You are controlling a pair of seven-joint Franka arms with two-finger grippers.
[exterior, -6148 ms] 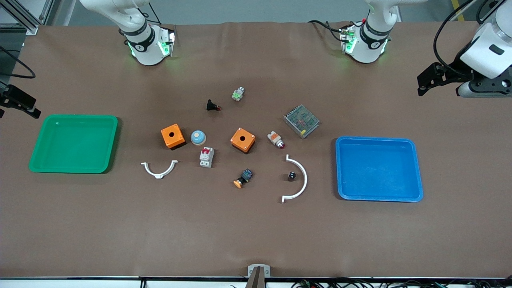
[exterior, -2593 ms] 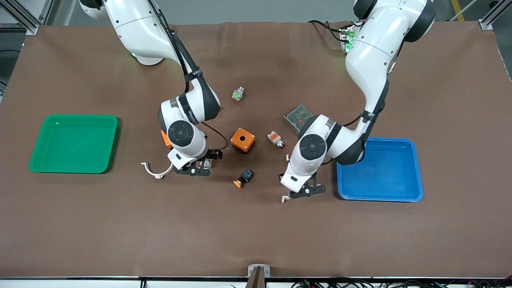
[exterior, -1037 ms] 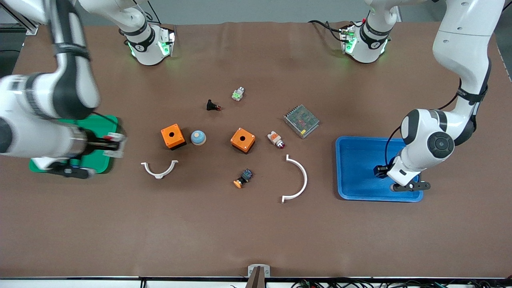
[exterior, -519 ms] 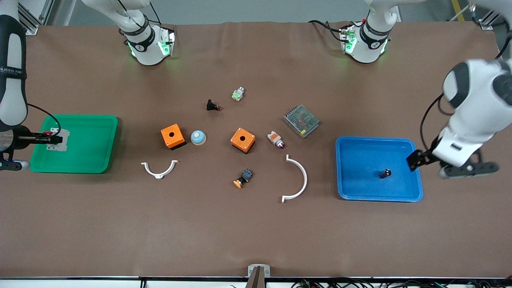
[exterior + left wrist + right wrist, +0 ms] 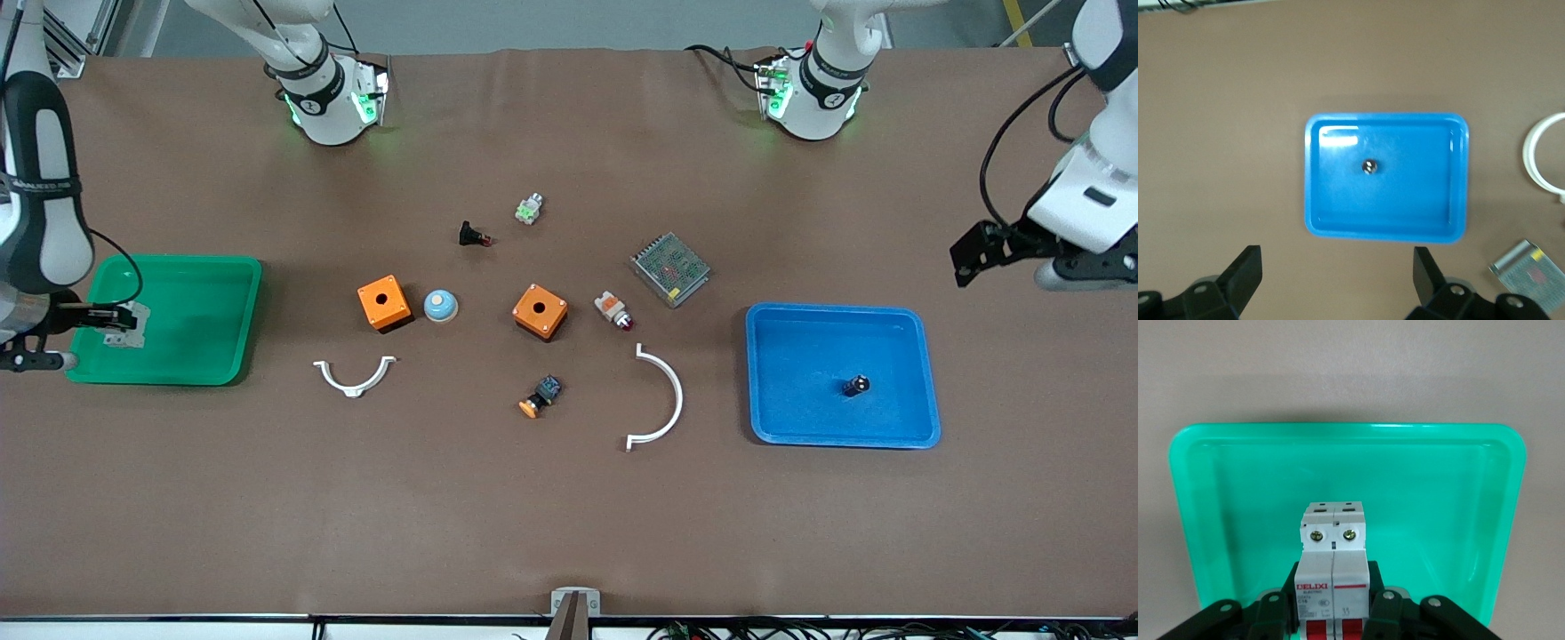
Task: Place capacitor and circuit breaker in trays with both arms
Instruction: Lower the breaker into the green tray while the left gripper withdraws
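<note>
Front view – right tool (image 5: 107,318) gripping circuit breaker (image 5: 124,322)

The left gripper (image 5: 1335,283) is held high over the table at the left arm's end, fingers spread wide with nothing between them. The right gripper (image 5: 1335,603) is held low over the right arm's end of the table, its fingers (image 5: 1281,603) closed on the circuit breaker (image 5: 1333,583).
</note>
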